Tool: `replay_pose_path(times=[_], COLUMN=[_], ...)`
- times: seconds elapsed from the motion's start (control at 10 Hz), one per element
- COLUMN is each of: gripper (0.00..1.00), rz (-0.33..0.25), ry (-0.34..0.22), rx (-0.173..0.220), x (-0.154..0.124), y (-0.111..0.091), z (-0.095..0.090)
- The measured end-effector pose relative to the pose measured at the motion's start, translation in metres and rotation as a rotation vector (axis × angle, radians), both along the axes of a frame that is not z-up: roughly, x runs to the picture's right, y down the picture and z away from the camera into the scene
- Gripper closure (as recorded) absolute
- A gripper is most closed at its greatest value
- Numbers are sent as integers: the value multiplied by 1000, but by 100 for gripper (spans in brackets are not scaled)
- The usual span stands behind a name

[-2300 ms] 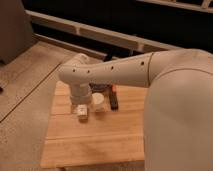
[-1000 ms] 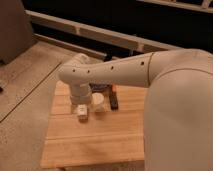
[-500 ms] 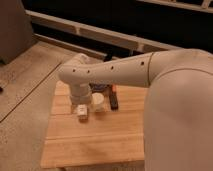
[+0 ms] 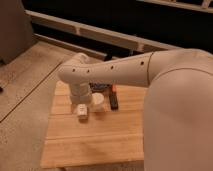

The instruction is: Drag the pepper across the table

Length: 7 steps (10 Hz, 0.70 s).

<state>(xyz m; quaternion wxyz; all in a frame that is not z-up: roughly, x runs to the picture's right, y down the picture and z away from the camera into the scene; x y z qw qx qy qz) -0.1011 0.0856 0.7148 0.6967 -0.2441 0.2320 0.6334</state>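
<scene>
The pepper (image 4: 114,89) is a small red-orange sliver near the table's far edge, just beyond the dark rectangular block (image 4: 114,102). The table (image 4: 100,142) is a light-wood plank top. My gripper (image 4: 82,113) hangs down from the white wrist over the left-middle of the table, to the left of the pepper and apart from it. It stands open with nothing in it. The white arm crosses above the table's far part and hides some of it.
A pale whitish object (image 4: 98,101) sits right of the gripper, close to it. A dark flat item (image 4: 101,87) peeks out under the arm behind it. Speckled floor lies left of the table, and a dark wall with a pale rail runs behind.
</scene>
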Motion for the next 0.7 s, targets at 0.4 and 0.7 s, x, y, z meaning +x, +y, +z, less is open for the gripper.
replay_pose_path(times=[0.4, 0.7], gripper=[35, 35], rz=[-81, 11], ry=[32, 23], rx=[101, 135], x=[48, 88], y=[-78, -108], z=[22, 26])
